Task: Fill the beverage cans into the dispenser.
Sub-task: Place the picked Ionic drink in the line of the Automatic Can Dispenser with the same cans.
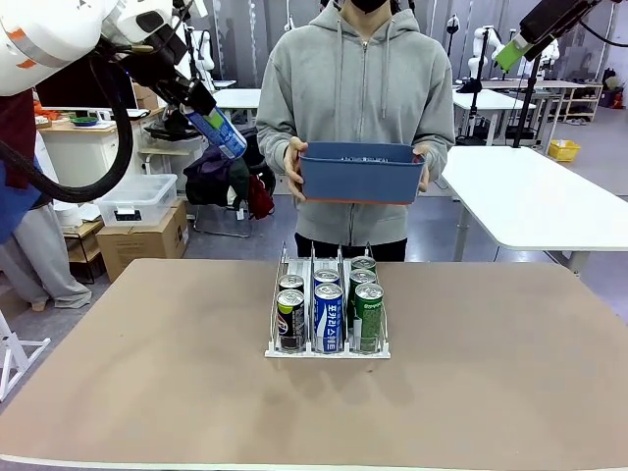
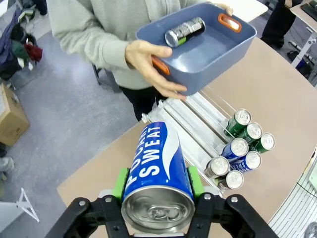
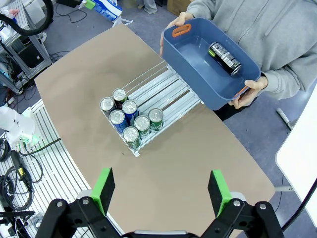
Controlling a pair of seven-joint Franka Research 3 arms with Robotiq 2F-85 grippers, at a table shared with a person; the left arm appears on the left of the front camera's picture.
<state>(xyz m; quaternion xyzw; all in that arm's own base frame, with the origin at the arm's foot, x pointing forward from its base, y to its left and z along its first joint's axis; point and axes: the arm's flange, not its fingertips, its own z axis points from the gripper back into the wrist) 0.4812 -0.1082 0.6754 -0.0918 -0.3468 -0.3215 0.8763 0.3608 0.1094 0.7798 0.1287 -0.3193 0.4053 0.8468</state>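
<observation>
**Blue can in the air, middle lane waiting**

The left claw (image 2: pixel 157 183) is pinching a blue can (image 2: pixel 156 168). Its green pads squeeze either side, and the silver top faces back up at the wrist. From where I stand it hangs high on the left, well above the tabletop (image 1: pixel 147 373), with the can tilted. The right claw (image 3: pixel 162 191) is spread wide with nothing between its pads, and it is parked up high too.

Below, the dispenser (image 3: pixel 168 91) sits mid-table, its cans bunched at the robot's end. The left lane holds two black Pepsi cans (image 1: pixel 290 319), the centre two blue ones (image 1: pixel 328 316), and the right three green ones (image 1: pixel 368 316). The far stretch of every lane is bare.

Beyond that, the person's hand (image 2: pixel 148 57) grips the blue bin (image 1: pixel 361 175), which is held off the table above the dispenser's far end. One more can (image 2: pixel 184 31) lies on its side inside it.

Going by colour, I'd send this can to the centre lane.

- **Level first:** straighten the can up before dropping any height.
- **Where to lower:** come down over the open track behind the two blue ones, square between the wire dividers.
- **When to let go:** wait until the base is seated on the track.

The risks are clipping a wire or nudging the bin, so I'd approach low and from the robot's side.
</observation>
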